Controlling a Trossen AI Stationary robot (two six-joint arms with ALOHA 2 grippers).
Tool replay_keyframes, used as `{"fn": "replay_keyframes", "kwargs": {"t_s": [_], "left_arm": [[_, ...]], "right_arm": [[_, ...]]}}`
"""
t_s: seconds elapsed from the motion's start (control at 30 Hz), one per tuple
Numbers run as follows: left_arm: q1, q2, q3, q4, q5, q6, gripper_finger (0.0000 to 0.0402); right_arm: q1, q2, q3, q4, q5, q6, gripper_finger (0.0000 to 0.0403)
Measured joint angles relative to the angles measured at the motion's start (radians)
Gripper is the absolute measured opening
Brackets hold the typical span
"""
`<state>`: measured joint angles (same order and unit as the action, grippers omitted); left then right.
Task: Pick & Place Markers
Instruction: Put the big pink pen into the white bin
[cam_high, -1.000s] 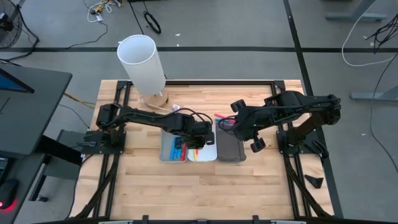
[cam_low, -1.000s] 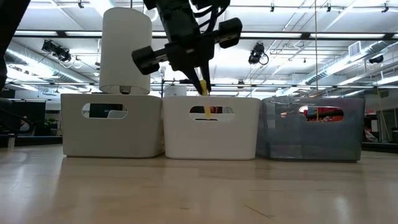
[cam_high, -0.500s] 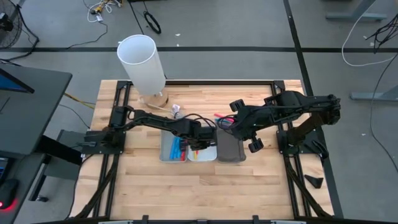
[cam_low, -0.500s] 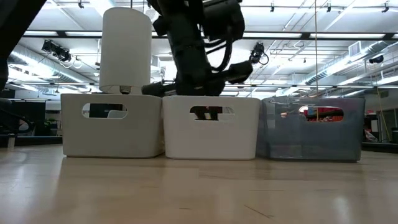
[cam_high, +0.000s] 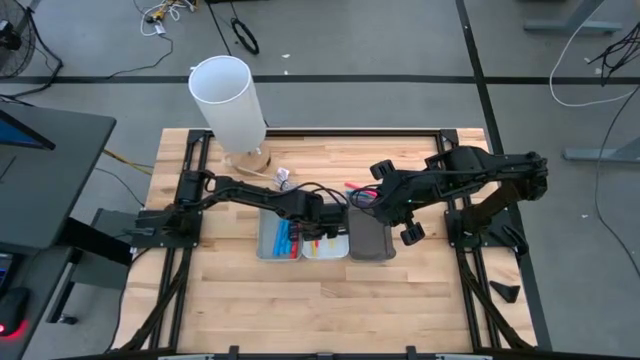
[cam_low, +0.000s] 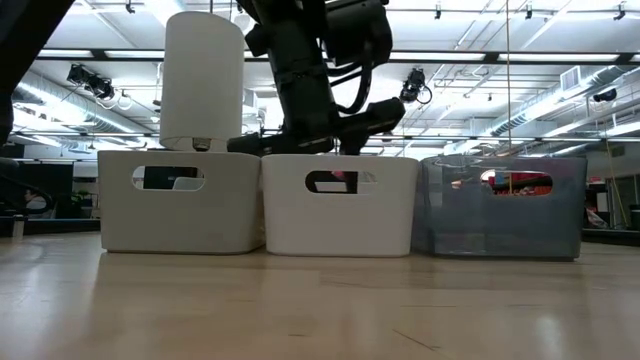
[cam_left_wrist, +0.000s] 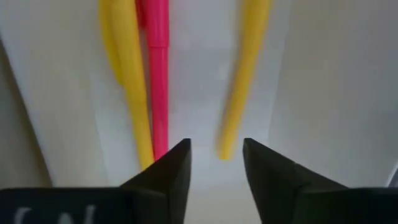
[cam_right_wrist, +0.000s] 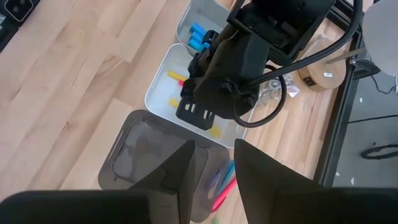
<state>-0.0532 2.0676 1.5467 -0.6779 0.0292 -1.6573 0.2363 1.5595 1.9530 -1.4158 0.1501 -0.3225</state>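
Observation:
My left gripper (cam_left_wrist: 216, 146) is down inside the middle white tray (cam_high: 337, 252) and stands open. Just beyond its fingertips, on the tray floor, lies a yellow marker (cam_left_wrist: 241, 74), blurred and free of both fingers. Another yellow marker (cam_left_wrist: 130, 81) and a pink one (cam_left_wrist: 158, 74) lie beside it. Blue markers (cam_high: 285, 238) lie in the left tray (cam_high: 266, 245). Red and pink markers (cam_high: 355, 188) show at the far end of the grey tray (cam_high: 372, 242). My right gripper (cam_right_wrist: 214, 144) hovers open above the grey tray, holding nothing.
A tall white cylinder (cam_high: 228, 100) stands on a wooden base at the table's far left, behind the three trays. The trays stand side by side at the table's middle (cam_low: 340, 215). Bare wood lies toward the near edge.
My left gripper has gone down into the white tray carrying a yellow marker that hung from its fingertips. It has let go, and the marker now lies in the tray free of the fingers.

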Motion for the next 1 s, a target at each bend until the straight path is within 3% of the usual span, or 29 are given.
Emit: {"fn": "replay_keyframes", "kwargs": {"t_s": [0.13, 0.3, 0.73, 1.0], "left_arm": [[0.0, -0.001, 0.0, 0.009, 0.031, 0.02, 0.0199], [0.001, -0.045, 0.0, 0.013, 0.038, 0.15, 0.0234], [0.035, -0.202, 0.001, 0.002, 0.118, 1.042, 0.0232], [0.018, -0.333, 0.001, -0.034, 0.117, 1.382, 0.0232]], "right_arm": [[0.0, 0.0, 0.0, 0.002, 0.0, 0.0, 0.011], [0.0, 0.0, 0.0, 0.002, 0.0, 0.0, 0.011], [0.0, 0.0, 0.0, 0.015, 0.0, 0.055, 0.011], [-0.04, 0.0, -0.001, 0.018, 0.0, 0.222, 0.011]]}}
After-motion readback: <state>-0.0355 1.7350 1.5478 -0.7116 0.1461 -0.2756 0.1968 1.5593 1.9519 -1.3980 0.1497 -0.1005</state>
